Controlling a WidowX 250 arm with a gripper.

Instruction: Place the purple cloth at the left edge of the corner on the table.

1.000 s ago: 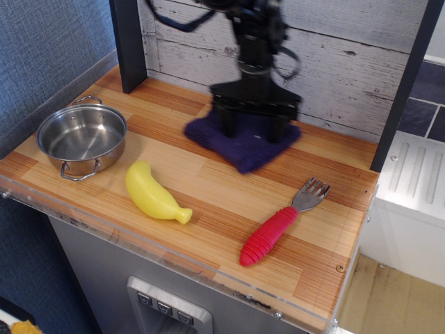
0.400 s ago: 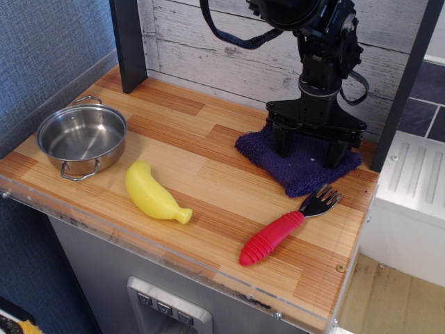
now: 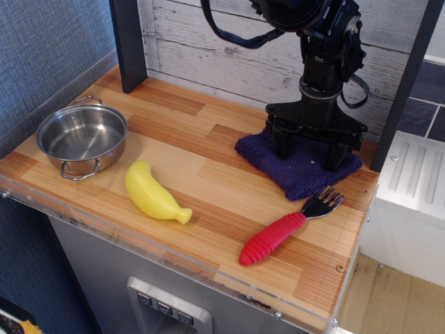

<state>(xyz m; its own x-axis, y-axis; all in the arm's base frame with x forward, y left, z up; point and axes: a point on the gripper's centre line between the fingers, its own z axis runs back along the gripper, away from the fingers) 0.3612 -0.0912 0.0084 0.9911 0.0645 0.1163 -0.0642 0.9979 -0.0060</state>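
The purple cloth (image 3: 297,175) lies flat on the wooden table (image 3: 208,177) at the back right, close to the wall and the right post. My gripper (image 3: 309,154) stands upright over it. Its two black fingers (image 3: 281,145) are spread wide, and their tips rest on the cloth's top, one near each side. Nothing is pinched between them. The cloth's front corner almost touches the tines of a fork.
A steel pot (image 3: 82,138) sits at the left. A yellow toy banana (image 3: 153,191) lies in front of the middle. A red-handled fork (image 3: 270,236) lies at the front right. Dark posts stand at the back left (image 3: 128,42) and right (image 3: 403,90). A clear strip edges the front.
Over the last second the gripper and the cloth slid from the back middle to the back right. The fork shifted slightly. In the last 0.4 s almost nothing moved.
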